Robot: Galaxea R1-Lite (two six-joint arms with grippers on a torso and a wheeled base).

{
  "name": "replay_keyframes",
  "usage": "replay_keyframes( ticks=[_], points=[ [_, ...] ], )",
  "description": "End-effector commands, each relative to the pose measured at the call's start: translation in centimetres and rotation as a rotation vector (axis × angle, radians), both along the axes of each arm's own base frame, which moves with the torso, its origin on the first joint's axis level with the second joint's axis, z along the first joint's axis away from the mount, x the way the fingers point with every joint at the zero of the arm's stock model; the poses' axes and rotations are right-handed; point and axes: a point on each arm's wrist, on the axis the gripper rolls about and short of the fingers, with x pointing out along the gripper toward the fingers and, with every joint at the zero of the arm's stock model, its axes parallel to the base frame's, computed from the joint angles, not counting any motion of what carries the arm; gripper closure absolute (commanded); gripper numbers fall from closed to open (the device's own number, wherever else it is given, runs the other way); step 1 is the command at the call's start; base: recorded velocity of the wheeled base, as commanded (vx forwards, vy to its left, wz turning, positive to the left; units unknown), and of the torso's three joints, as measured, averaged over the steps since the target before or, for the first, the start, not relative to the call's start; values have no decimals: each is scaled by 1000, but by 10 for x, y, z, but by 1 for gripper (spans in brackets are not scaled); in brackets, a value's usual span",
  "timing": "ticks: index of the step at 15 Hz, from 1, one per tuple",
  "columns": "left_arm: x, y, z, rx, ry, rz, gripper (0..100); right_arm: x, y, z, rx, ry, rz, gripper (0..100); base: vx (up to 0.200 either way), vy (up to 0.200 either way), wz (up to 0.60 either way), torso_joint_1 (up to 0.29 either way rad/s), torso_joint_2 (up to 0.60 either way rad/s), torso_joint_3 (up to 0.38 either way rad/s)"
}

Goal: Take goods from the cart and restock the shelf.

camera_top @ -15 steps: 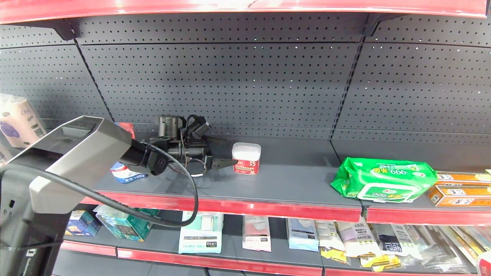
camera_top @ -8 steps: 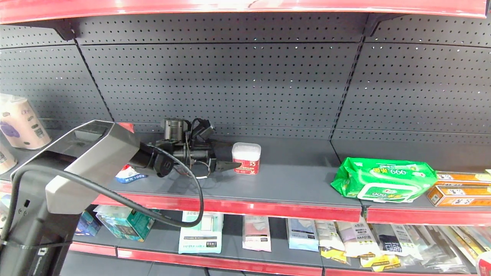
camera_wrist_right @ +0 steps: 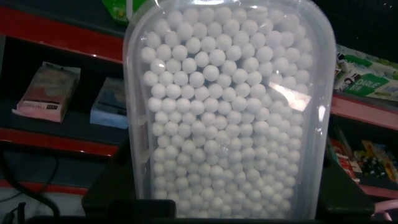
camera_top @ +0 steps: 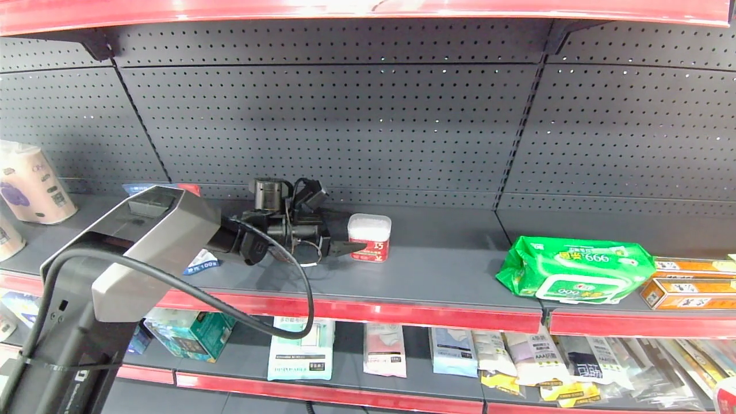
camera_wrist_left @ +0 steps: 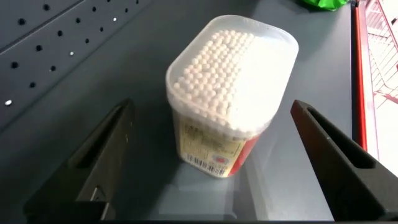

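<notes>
A clear tub of cotton swabs (camera_top: 369,236) with a red label stands upright on the grey shelf (camera_top: 437,270). My left gripper (camera_top: 352,236) lies low on the shelf just left of it, open, with one dark fingertip (camera_top: 357,246) at the tub's front side. In the left wrist view the tub (camera_wrist_left: 231,93) stands between and just beyond the spread fingers (camera_wrist_left: 102,155) of the left gripper (camera_wrist_left: 211,112), touching neither. A second tub of cotton swabs (camera_wrist_right: 230,106) sits up close with my right gripper (camera_wrist_right: 227,190) shut on it.
A green wet-wipes pack (camera_top: 575,269) and orange boxes (camera_top: 690,284) lie on the shelf to the right. Toilet-roll packs (camera_top: 31,184) stand far left, and a blue-white packet (camera_top: 202,263) lies behind my left arm. The lower shelf holds several packs (camera_top: 385,348).
My left arm has slid to the right along the shelf, bringing its open fingers closer around the tub. The tub has stayed in place.
</notes>
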Motion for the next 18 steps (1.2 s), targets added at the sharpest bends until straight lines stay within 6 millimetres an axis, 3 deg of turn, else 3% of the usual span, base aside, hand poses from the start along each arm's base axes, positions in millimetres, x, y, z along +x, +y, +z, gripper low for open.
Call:
replay_keyframes(
  ticks=[1,18],
  points=[
    [1,-3,-3,0,2,-5,0,0,0,0,1,2,0,100,0,0,0,0,0,0],
    [17,-33,-18,-7,-7,-51,0,1,0,0,-11,10,0,100,0,0,0,0,0,0]
  ],
)
